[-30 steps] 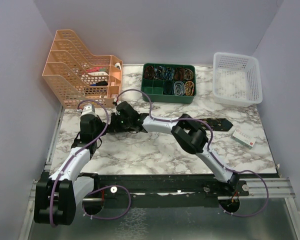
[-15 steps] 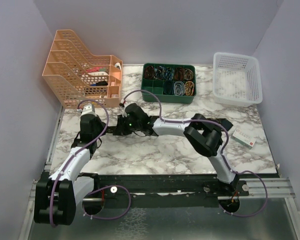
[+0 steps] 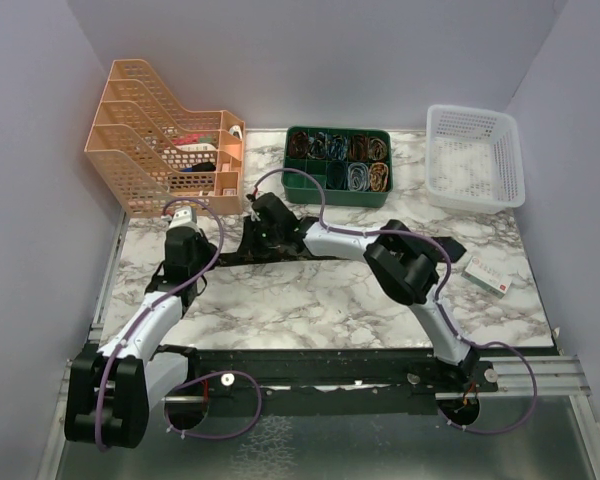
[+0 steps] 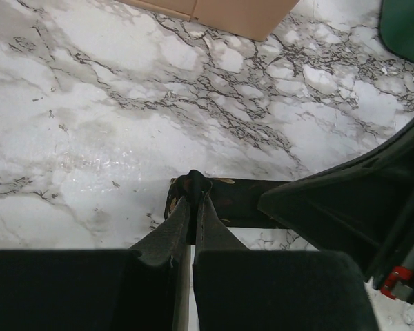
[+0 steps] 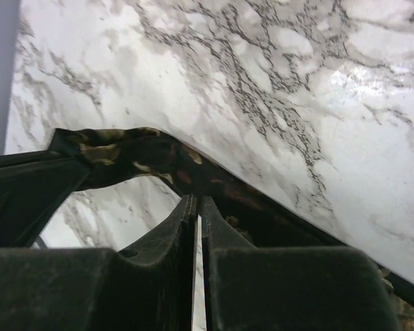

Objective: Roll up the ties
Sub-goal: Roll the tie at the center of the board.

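Since left end effector (image 4: 192, 198) and right end effector (image 5: 196, 202) each pinch the tie (image 4: 229, 200), stretched across the desk (image 3: 310, 300), fold its left end over squarely and keep light tension so coils stack evenly.

Rack (image 3: 160, 140), tray (image 3: 335, 196), basket (image 3: 475, 198), perhaps a carton (image 3: 487, 274)

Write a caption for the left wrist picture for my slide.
The left tool, shut, pinches one end of the dark tie over the marble table.
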Motion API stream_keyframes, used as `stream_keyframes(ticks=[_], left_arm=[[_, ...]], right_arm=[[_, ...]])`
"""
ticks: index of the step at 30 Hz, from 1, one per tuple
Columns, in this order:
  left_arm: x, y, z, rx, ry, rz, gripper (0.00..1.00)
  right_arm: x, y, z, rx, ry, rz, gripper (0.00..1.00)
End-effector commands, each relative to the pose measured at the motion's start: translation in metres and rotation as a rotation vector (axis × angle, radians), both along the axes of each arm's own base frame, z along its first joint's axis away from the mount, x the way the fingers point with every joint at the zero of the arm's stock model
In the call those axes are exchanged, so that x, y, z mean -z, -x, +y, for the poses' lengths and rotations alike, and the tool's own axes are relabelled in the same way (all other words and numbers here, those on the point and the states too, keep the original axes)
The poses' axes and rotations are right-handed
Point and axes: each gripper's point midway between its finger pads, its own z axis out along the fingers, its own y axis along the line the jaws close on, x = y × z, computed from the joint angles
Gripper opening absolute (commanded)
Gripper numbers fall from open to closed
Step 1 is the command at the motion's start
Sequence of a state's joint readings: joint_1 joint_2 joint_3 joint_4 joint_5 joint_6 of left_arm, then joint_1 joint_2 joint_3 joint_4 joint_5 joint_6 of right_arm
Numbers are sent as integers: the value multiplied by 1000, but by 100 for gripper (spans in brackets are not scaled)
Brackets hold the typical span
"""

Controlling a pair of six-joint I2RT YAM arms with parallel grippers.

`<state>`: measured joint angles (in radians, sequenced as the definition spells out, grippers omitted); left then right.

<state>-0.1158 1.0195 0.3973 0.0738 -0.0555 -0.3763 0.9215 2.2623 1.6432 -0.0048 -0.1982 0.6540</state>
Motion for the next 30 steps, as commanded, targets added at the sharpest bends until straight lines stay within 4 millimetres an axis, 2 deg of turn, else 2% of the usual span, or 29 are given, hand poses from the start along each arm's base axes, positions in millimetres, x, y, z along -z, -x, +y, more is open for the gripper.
stream_keyframes(ticks=[1, 4, 8, 21, 26, 30], left_arm=[[-12, -8, -5, 29, -8, -35, 0], [-11, -10, -10, 57, -14, -38, 0], [-10, -12, -20, 97, -20, -37, 0], [-5, -16, -50, 233, -16, 1, 1], [2, -18, -58, 268, -12, 44, 2], [11, -18, -57, 267, -24, 97, 2]], right_arm=[[35, 3, -8, -2, 116, 28, 12], [44, -6, -19, 29, 193, 10, 11], [49, -8, -25, 35, 199, 26, 11], [50, 5, -18, 28, 118, 89, 11], [42, 6, -15, 43, 73, 102, 12], [23, 4, -12, 57, 7, 89, 14]])
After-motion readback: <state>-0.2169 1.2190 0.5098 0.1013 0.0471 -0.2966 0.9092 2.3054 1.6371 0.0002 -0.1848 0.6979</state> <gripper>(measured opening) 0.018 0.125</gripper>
